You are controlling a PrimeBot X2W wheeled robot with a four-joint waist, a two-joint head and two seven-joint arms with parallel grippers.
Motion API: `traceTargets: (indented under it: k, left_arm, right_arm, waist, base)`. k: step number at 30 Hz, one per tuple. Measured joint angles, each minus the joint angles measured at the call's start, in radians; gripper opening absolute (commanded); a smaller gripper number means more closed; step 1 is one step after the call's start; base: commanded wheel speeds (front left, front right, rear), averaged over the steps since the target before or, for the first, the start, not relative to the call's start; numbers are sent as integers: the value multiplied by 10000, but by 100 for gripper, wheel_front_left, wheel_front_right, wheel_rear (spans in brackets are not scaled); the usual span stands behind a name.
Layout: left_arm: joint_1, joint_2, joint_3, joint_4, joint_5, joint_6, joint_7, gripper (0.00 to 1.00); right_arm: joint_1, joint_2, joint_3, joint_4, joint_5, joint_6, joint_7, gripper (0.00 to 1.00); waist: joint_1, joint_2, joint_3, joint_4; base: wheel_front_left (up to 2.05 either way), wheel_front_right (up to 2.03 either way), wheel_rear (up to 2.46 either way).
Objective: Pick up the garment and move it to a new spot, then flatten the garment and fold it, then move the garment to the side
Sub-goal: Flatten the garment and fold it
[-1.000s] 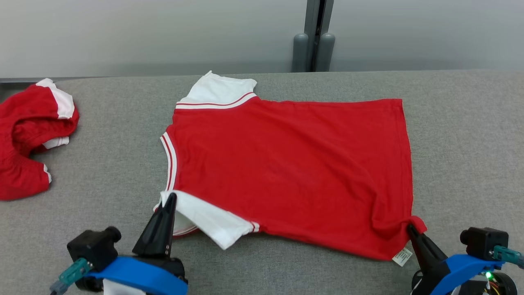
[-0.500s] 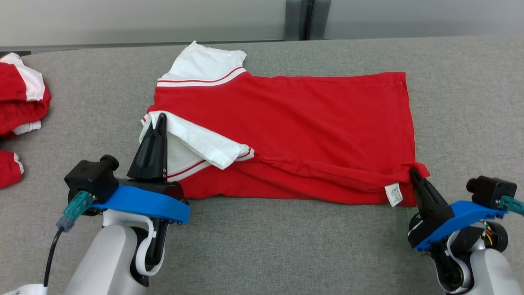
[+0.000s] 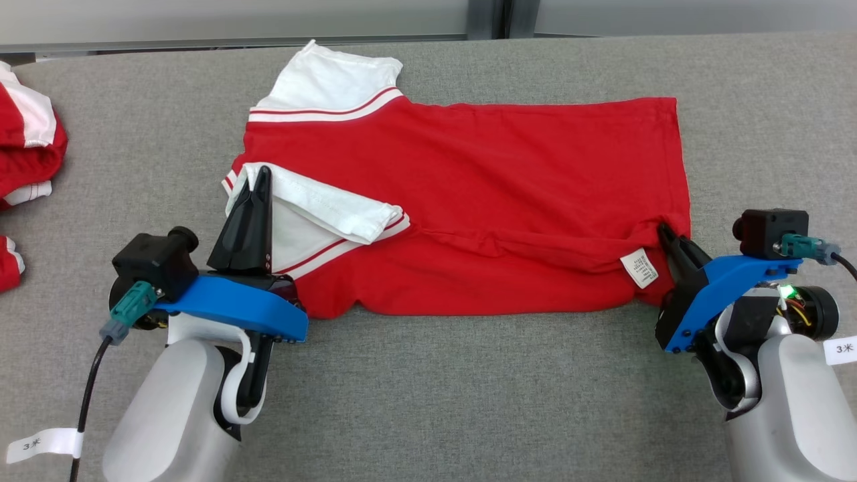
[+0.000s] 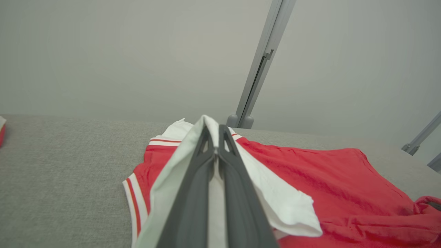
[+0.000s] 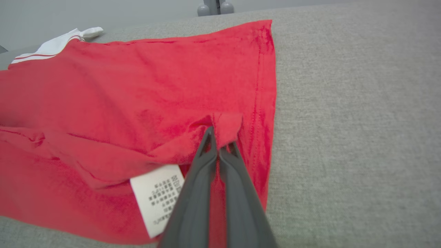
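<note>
We see a red T-shirt (image 3: pixel 482 167) with white sleeves lying mid-table on a grey cloth-covered table (image 3: pixel 469 402). Its near long side is raised and partly doubled over toward the far edge. The left tool (image 3: pixel 262 173) is clenched on the near white sleeve (image 3: pixel 328 211). The right tool (image 3: pixel 663 229) is clenched on the near hem corner, just beside the white care label (image 3: pixel 639 268).

We judge several risks. The right pinch takes only a small nub of hem, so a pull could slip it free and drop that corner. The left grasp seems to take the sleeve alone, so the red body beneath may lag and bunch. Between the tools the raised edge sags and wrinkles, and laid down so it would set a crooked crease. Uneven travel of the two arms would skew the fold.

The shirt's long axis runs parallel to the table's near edge, neck toward the left edge and hem toward the right edge. A second red garment (image 3: pixel 27 154) lies bunched at the left edge, well apart.
</note>
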Motion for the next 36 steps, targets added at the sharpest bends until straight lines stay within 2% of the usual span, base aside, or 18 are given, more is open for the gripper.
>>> traceTargets:
  k: [2,4,5,6,7,8,9,10,17,23,29,36]
  left_arm:
    - [-72,-13,-10,71,-13,0,0,0]
    - [-184,-29,-13,178,-13,6,-2,0]
    - [-247,-42,-15,249,-13,12,-6,0]
    - [-326,-59,-13,328,-12,15,-19,0]
    - [-390,-86,-8,403,-8,54,-54,6]
    - [-452,-111,-10,479,25,94,-109,38]
    - [-507,-115,-10,550,54,102,-161,91]
    - [-544,-123,-2,593,100,104,-230,100]
    - [-463,-169,-48,570,194,-2,-485,100]
    - [636,56,125,-4,-52,21,-489,100]
    - [2218,370,677,-665,-790,612,276,100]
    - [3267,244,926,-1122,-1964,1051,1762,100]
  right_arm:
    - [-40,0,-36,-2,-161,0,265,1]
    - [-101,2,-157,-21,-213,0,337,8]
    - [-142,2,-242,-27,-268,0,337,13]
    - [-190,0,-324,-38,-290,0,314,24]
    - [-225,0,-380,-56,-309,0,198,50]
    - [-243,-4,-408,-67,-313,0,104,100]
    - [-245,0,-416,-63,-291,0,4,100]
    - [-247,0,-424,-56,-221,0,-86,100]
    - [-81,-2,-474,-364,35,0,-798,100]
    - [854,0,-357,-1313,107,0,-1120,100]
    - [1911,-2,-360,-2383,23,0,-1099,100]
    - [2603,-2,-251,-3053,109,0,-880,100]
  waist:
    - [-1,0,6,32]
    - [-1,0,23,61]
    - [-1,0,32,72]
    - [-1,0,44,81]
    - [0,0,55,91]
    - [-1,0,67,96]
    - [-1,0,79,95]
    - [-1,0,87,89]
    - [-1,0,51,52]
    - [-1,0,-154,32]
    - [-3,0,-433,82]
    - [-3,0,-545,63]
  base:
    - [0,0,0]
    - [0,0,0]
    - [0,0,0]
    - [0,0,0]
    - [0,0,0]
    - [0,0,0]
    - [0,0,0]
    - [0,0,0]
    - [0,0,0]
    - [0,0,0]
    - [0,0,0]
    - [0,0,0]
